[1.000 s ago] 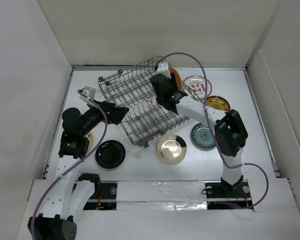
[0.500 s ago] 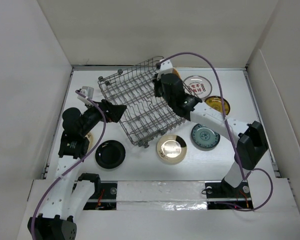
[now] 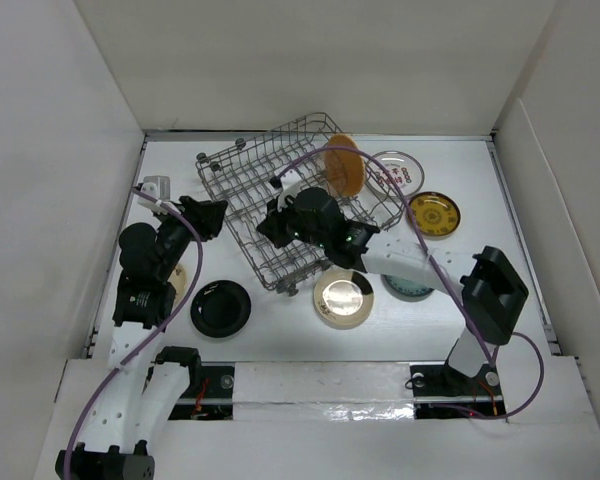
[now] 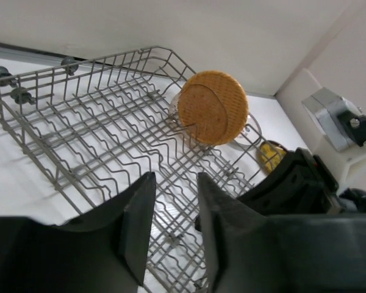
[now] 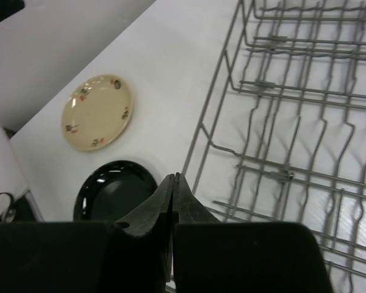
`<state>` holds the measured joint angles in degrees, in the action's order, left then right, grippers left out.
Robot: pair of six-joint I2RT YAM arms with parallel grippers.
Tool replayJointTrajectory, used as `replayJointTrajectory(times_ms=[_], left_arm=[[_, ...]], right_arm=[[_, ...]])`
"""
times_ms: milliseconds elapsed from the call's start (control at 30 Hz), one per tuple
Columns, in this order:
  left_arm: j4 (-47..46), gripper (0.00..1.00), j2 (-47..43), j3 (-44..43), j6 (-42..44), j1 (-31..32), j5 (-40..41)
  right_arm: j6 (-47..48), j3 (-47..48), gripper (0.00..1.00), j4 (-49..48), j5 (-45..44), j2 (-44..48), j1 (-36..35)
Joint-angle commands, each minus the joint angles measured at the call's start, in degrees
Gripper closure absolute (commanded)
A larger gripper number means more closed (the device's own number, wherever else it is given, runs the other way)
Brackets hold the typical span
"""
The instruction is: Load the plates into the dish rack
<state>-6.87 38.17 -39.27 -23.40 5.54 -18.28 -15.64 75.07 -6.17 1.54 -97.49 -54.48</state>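
Since a second ago the right arm has swung from upper right to mid-frame. Left gripper [image 3: 208, 212]: jaws apart, empty. Round black plate [image 3: 220, 307] lies at lower left. Right gripper [image 3: 266, 227]: fingers pressed together, holding nothing, above the near-left wall of the grey wire dish rack [image 3: 242, 190]. Round orange-brown plate [image 3: 344, 165] stands on edge in the rack's upper-right corner.

Risk: if this gripper heads for the black plate it may snag a wire and jolt the rack, toppling the standing plate.

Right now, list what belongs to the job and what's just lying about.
Job: grey wire dish rack; orange-brown round plate; black plate; cream plate; yellow plate; red-marked white plate; teal plate; spotted cream plate.
Lying about: only purple cables.
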Motion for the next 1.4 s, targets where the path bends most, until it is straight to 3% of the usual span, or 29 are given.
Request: replayJointTrajectory(times_ms=[0,33,67,300,467,567,633,700,833,967,1067,1233,1367], left_arm=[[-3.1,0.73,0.1,-0.6,0.5,-0.5,0.4],[-3.5,0.93,0.1,-0.6,0.0,-1.2,-1.1],[-4.0,1.00,0.1,-0.4,-0.3,-2.0,-2.3],[-5.4,1.00,-0.5,-0.3,-0.5,-2.6,-3.8],[-5.9,0.71,-1.3,-0.6,-0.4,-2.6,-5.1],[-7.2,0.62,-2.1,-0.5,-0.9,-2.6,-7.3],[-6.9,0.60,-2.6,-0.5,-1.1,-2.6,-7.8],[-6.8,0.59,-3.6,-0.5,-1.3,-2.6,-8.3],[-5.6,0.56,-5.5,-1.4,0.1,0.1,-6.9],[-5.8,0.56,-7.3,-1.2,0.0,1.4,-7.2],[-5.0,0.55,-7.8,-1.7,0.7,2.0,-6.4],[-4.8,0.55,-8.6,-1.5,1.1,2.5,-6.2],[-5.2,0.55,-9.1,-1.3,0.9,2.5,-6.7]], right_arm=[[-1.9,-1.2,1.00,-3.8,4.5,1.5,-3.8],[-2.0,-1.7,1.00,-3.8,4.3,1.4,-4.9],[-2.1,-1.9,1.00,-3.6,4.3,1.1,-7.3],[-2.3,-1.9,1.00,1.1,-4.1,-3.7,-16.0],[-8.5,-6.0,1.00,0.4,-6.6,-4.9,-16.0],[-13.1,-7.0,0.87,0.8,-10.8,-6.3,-16.5],[-15.1,-7.3,0.68,1.7,-13.8,-6.7,-17.8],[-16.6,-8.1,0.59,1.3,-16.7,-7.2,-18.6],[-11.8,-7.0,0.60,0.7,-18.1,-9.6,-22.0],[4.2,-7.5,0.60,-3.8,-16.8,-11.5,-27.7],[9.3,-8.5,0.58,-6.3,-14.5,-12.8,-29.1],[13.8,-9.2,0.53,-8.7,-16.2,-12.6,-29.6],[9.3,-4.5,0.53,-3.2,-16.6,-13.7,-29.1]])
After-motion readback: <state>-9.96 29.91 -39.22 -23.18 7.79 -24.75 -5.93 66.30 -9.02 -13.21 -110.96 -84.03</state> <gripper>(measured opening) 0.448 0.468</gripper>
